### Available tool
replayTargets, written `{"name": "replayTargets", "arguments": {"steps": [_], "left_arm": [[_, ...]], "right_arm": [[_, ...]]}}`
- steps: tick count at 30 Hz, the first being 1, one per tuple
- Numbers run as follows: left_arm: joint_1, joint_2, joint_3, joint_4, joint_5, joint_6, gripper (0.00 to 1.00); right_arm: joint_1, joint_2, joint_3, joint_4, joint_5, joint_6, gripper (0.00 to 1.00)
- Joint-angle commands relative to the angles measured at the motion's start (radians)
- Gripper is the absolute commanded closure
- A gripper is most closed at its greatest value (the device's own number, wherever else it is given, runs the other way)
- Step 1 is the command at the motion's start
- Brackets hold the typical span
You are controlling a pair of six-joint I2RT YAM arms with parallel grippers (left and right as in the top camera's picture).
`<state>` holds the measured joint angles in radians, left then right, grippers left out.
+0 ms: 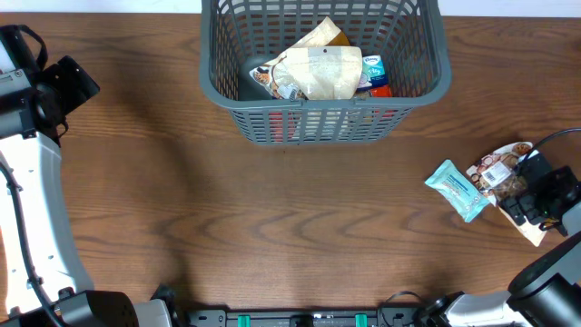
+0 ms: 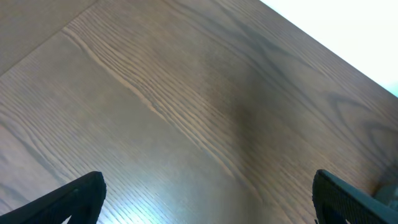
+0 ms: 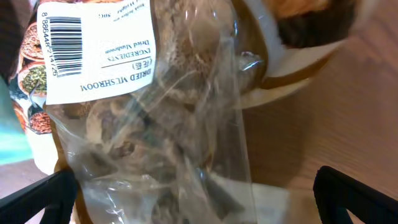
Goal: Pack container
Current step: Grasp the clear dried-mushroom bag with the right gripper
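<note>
The dark grey basket [image 1: 322, 68] stands at the back centre and holds several packets, a beige pouch [image 1: 318, 73] on top. At the right, a clear bag of dried mushrooms [image 1: 499, 174] lies on the table beside a light blue packet [image 1: 457, 189]. My right gripper [image 1: 531, 195] is open right over the mushroom bag [image 3: 155, 112], its fingers wide on either side of it. My left gripper [image 2: 208, 199] is open and empty over bare wood at the far left [image 1: 54, 91].
A white-rimmed printed border runs along the mushroom bag. The table's far edge runs behind the basket. The brown wooden table [image 1: 272, 227] spreads between the two arms.
</note>
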<state>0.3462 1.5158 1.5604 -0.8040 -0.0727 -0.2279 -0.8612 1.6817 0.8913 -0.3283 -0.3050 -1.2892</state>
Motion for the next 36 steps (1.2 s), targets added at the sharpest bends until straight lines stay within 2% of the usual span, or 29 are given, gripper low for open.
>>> {"name": "replayTargets", "arguments": {"steps": [1,23,27,28,32,34,36], "left_arm": [[0.006,0.002,0.007,0.0,0.014,0.016,0.01],[0.006,0.002,0.007,-0.001,0.014,0.016,0.01],[0.006,0.002,0.007,-0.008,0.014,0.016,0.01],[0.005,0.002,0.007,-0.008,0.018,0.016,0.01],[-0.006,0.002,0.007,-0.006,0.021,0.016,0.01],[-0.01,0.002,0.007,-0.005,0.021,0.016,0.01],[-0.011,0.002,0.007,-0.003,0.021,0.016,0.01]], "right_arm": [[-0.011,0.034,0.018,-0.001,-0.037,0.037,0.01],[-0.009,0.06,0.017,-0.024,-0.073,0.063,0.01],[-0.009,0.06,0.017,-0.041,-0.073,0.126,0.01],[-0.009,0.06,0.017,-0.034,-0.072,0.153,0.07],[-0.009,0.06,0.017,-0.027,-0.073,0.193,0.46],[-0.009,0.06,0.017,-0.023,-0.073,0.193,0.62],[-0.009,0.06,0.017,-0.019,-0.073,0.193,0.67]]}}
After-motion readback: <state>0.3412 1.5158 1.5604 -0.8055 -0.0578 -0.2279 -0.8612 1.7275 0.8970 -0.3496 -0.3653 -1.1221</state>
